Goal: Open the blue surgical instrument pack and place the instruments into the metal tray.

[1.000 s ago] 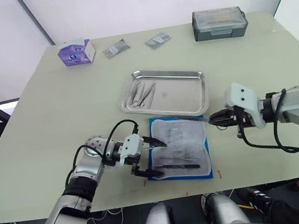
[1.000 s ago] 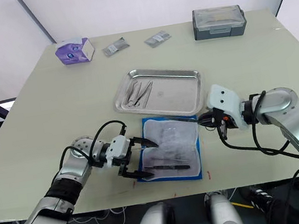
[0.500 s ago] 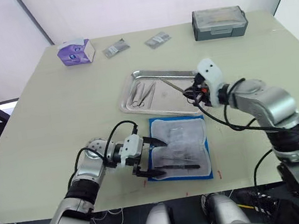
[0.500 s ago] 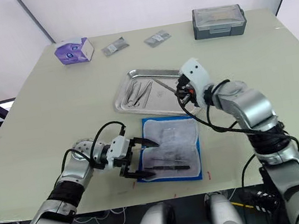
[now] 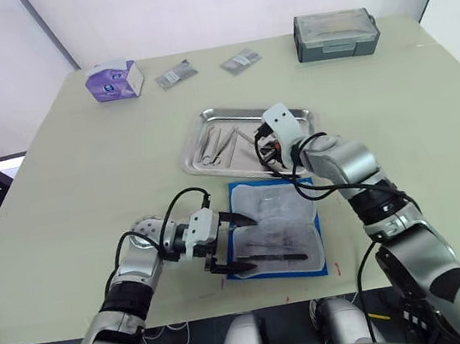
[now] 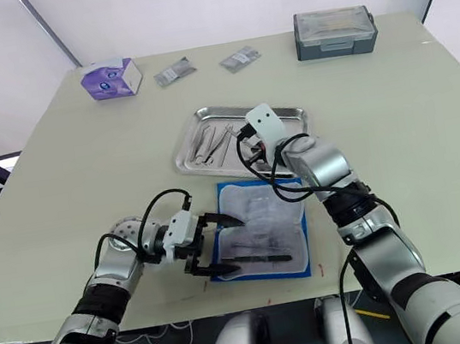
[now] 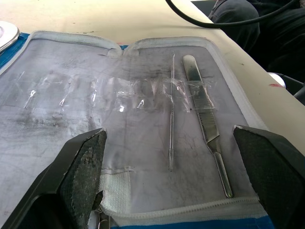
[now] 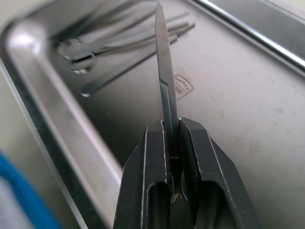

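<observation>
The right gripper [image 8: 172,143] was clamped on a slim steel tool [image 8: 163,71], its two black fingers [image 8: 147,162] pressed flat against the blade-like shaft, which pointed out over the floor of the metal tray [image 5: 293,156]. In the tray, a small cluster of ring-handled instruments [image 5: 219,144] lay toward its left end, apart from the held tool. The left gripper [image 5: 228,242] stood wide open at the left edge of the opened blue pack [image 5: 275,227], one finger above the pale lining and the other low near the pack's near edge; whether either finger touched the lining could not be told. On the lining a flat handle-shaped tool [image 7: 206,125] and a thin probe [image 7: 171,110] lay side by side under clear straps. The pack sat just in front of the tray on a pale desk [image 5: 83,176]. Toward the far edge of the desk were a purple tissue box [image 5: 115,79], two small grey packets [image 5: 177,74], and a dark grey lidded box [image 5: 336,33]. Behind the desk rose a plain white wall. The tip of the held tool was hard to make out in the head views, where the right wrist covered much of it.
</observation>
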Motion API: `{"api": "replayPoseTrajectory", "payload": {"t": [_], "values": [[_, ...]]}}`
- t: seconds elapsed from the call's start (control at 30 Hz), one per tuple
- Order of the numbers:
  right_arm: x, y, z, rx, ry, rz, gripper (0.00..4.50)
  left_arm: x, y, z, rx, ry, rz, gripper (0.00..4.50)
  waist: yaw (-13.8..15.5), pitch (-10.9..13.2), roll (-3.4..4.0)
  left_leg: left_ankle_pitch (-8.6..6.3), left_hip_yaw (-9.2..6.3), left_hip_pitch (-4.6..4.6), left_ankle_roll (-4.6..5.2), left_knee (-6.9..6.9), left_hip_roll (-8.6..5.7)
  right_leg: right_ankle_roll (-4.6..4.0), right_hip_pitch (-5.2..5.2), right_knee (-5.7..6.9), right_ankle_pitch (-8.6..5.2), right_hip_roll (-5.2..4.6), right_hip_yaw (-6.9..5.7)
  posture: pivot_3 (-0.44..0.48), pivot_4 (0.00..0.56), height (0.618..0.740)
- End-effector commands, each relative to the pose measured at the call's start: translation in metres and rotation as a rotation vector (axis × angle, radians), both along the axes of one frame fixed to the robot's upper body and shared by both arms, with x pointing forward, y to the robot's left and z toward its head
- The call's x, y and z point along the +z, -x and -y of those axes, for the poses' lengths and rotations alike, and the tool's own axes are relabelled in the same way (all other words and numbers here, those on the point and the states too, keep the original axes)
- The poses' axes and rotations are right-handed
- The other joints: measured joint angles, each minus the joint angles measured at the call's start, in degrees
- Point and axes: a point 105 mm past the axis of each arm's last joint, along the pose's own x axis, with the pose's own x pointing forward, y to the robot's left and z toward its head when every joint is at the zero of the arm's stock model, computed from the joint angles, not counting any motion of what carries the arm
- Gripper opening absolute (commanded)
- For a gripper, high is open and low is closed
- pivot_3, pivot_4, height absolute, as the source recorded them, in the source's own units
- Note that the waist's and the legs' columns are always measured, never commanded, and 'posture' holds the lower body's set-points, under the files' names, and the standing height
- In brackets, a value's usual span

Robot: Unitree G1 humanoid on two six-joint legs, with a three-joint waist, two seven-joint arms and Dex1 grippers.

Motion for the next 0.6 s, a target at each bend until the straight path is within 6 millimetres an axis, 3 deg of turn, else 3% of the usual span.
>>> {"api": "replayPoseTrajectory", "payload": {"t": [0.03, 0.3, 0.33, 0.37, 0.43, 0.53, 0.6], "values": [[0.011, -0.008, -0.006, -0.003, -0.014, 0.054, 0.15, -0.037, 0.025, -0.001, -0.013, -0.068, -0.174, 4.5, 0.0, 0.0, 0.0, 0.0, 0.0, 0.0, 0.0, 0.0, 0.0, 0.0, 0.0, 0.0, 0.0, 0.0, 0.0, 0.0, 0.15, 0.731], [0.001, -0.005, -0.005, 0.004, -0.008, 0.014, 0.15, -0.036, 0.025, -0.002, -0.009, -0.069, -0.174, 4.5, -0.5, 0.0, 0.02, 0.0, 0.01, -0.01, 0.0, -0.01, 0.01, 0.0, -0.03, 0.01, 0.0, -0.01, 0.02, 0.0, 0.15, 0.731], [0.001, -0.004, -0.006, 0.011, -0.015, 0.007, 0.89, -0.036, 0.025, -0.001, -0.01, -0.068, -0.174, 4.5, -0.5, 0.0, 0.02, 0.0, 0.01, -0.01, 0.0, -0.01, 0.01, 0.0, -0.03, 0.01, 0.0, -0.01, 0.02, 0.0, 0.15, 0.731], [0.002, -0.003, -0.007, 0.016, -0.02, 0.003, 1.03, -0.036, 0.024, -0.001, -0.01, -0.068, -0.173, 4.5, -0.6, 0.0, 0.02, 0.0, 0.01, -0.01, 0.0, -0.01, 0.01, 0.0, -0.03, 0.01, 0.0, -0.01, 0.02, 0.0, 0.15, 0.731], [0.005, -0.004, -0.006, 0.02, -0.024, 0.013, 2.06, -0.035, 0.023, -0.001, -0.011, -0.068, -0.171, 4.5, -0.6, 0.0, 0.02, 0.0, 0.01, -0.01, 0.0, -0.01, 0.01, 0.01, -0.03, 0.02, 0.0, -0.01, 0.02, 0.0, 0.15, 0.731], [0.015, -0.005, -0.006, 0.024, -0.032, 0.048, 3.0, -0.035, 0.022, -0.001, -0.011, -0.068, -0.17, 4.5, -0.6, 0.0, 0.02, 0.0, 0.0, -0.02, 0.0, -0.01, 0.0, 0.01, -0.03, 0.03, 0.01, -0.02, 0.01, 0.0, 0.15, 0.731], [0.025, -0.006, -0.005, 0.029, -0.048, 0.082, 4.07, -0.035, 0.022, -0.001, -0.012, -0.068, -0.171, 4.5, -0.6, 0.0, 0.02, 0.0, 0.0, -0.03, 0.0, -0.01, 0.0, 0.02, -0.03, 0.03, 0.01, -0.03, 0.01, 0.0, 0.15, 0.731]]}}
